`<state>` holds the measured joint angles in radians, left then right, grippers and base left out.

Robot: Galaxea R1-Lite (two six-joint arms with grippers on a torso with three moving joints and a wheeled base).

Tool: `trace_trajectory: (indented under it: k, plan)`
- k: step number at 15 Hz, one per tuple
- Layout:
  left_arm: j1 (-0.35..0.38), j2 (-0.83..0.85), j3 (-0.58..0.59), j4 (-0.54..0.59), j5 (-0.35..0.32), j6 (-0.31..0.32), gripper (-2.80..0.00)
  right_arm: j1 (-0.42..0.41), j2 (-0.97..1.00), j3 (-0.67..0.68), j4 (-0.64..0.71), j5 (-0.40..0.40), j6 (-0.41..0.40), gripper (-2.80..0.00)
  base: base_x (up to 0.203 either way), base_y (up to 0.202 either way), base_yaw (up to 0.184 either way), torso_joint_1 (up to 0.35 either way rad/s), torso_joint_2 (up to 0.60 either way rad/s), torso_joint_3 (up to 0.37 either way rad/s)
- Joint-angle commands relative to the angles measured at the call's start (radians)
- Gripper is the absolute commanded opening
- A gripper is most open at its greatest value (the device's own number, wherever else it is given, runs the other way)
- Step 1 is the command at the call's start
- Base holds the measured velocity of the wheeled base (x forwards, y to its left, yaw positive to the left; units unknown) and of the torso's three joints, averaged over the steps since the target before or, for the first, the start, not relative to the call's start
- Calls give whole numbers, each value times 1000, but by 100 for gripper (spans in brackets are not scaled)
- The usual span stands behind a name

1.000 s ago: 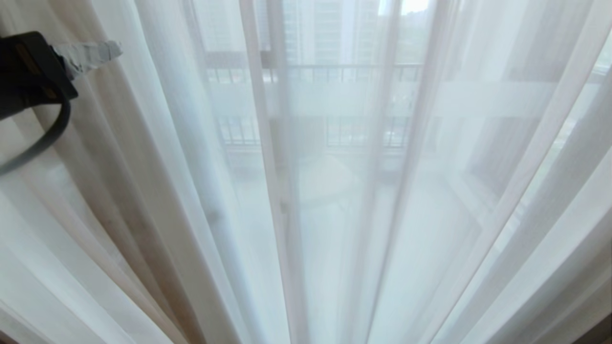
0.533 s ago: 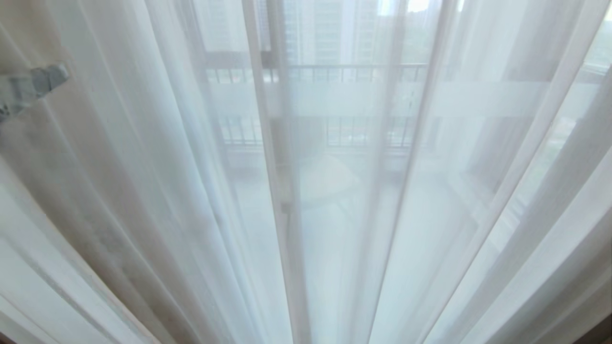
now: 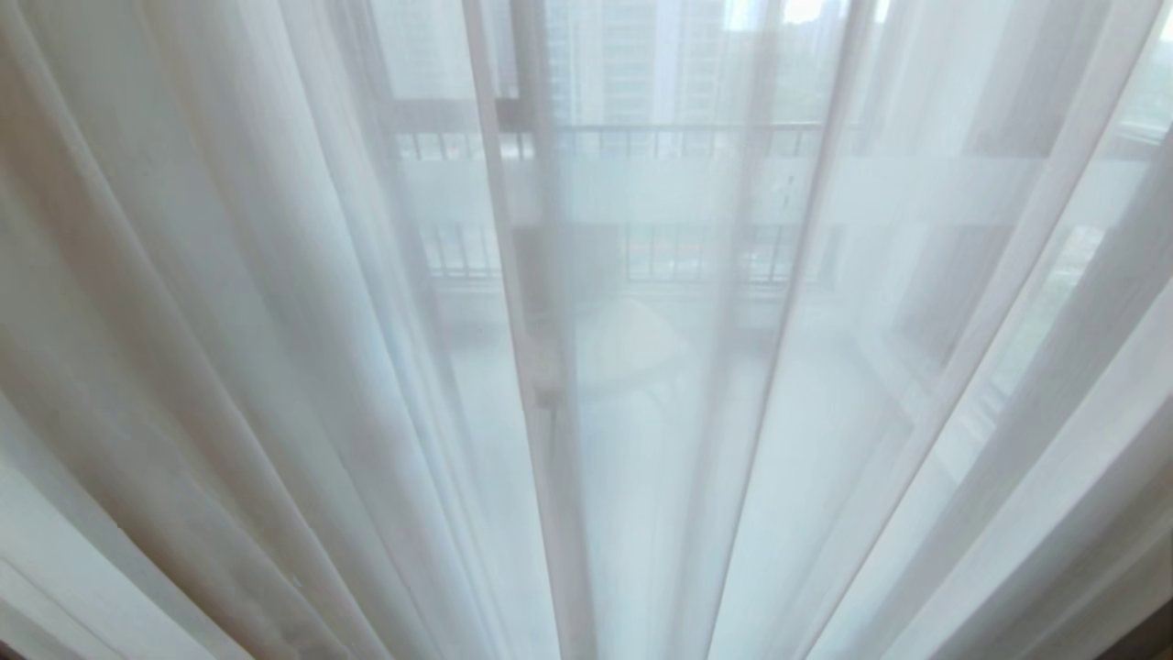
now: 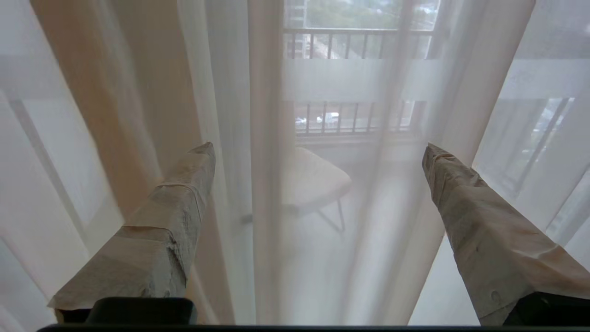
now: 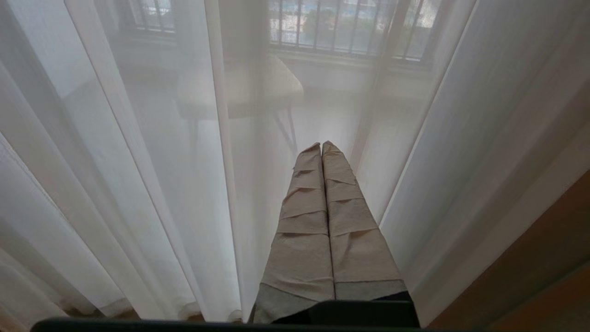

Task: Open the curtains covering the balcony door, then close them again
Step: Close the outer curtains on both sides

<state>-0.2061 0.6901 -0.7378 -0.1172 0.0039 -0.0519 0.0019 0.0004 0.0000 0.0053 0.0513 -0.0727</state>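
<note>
Curtains [image 4: 258, 161] are hanging in vertical folds just beyond the left tool [image 4: 318, 150], which is gaping wide and gripping nothing. Right tool [image 5: 321, 146] is sitting pressed closed, lower down, near the sheer.

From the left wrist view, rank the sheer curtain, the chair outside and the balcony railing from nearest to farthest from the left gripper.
1. The sheer curtain: hanging right in front of the left gripper, whose jaws are open and empty.
2. The chair: behind the sheer, on the balcony floor.
3. The balcony railing: beyond the chair, at the balcony's outer edge.
</note>
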Motion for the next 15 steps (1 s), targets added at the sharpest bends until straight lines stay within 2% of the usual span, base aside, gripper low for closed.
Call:
trace_trajectory:
  k: [1,5,9,10,11,15]
  plan:
    - [2,-51,3,-2,4,0,0,0,0,0,0,1,-1,-280,0,0,0,0,0,0]
    - [2,-64,14,-2,2,52,0,0,0,0,-1,1,-1,-280,0,0,0,0,0,0]
    - [2,-63,21,-2,2,53,0,1,0,0,1,1,-1,-280,0,0,0,0,0,0]
    - [2,-60,20,-2,2,53,-37,1,0,0,1,1,-1,-280,0,0,0,0,0,0]
    - [2,-58,20,-2,2,53,-280,1,0,0,0,1,-1,-280,0,0,0,0,0,0]
    - [2,-55,40,-2,3,57,-280,1,0,0,1,1,-1,-280,0,0,0,0,0,0]
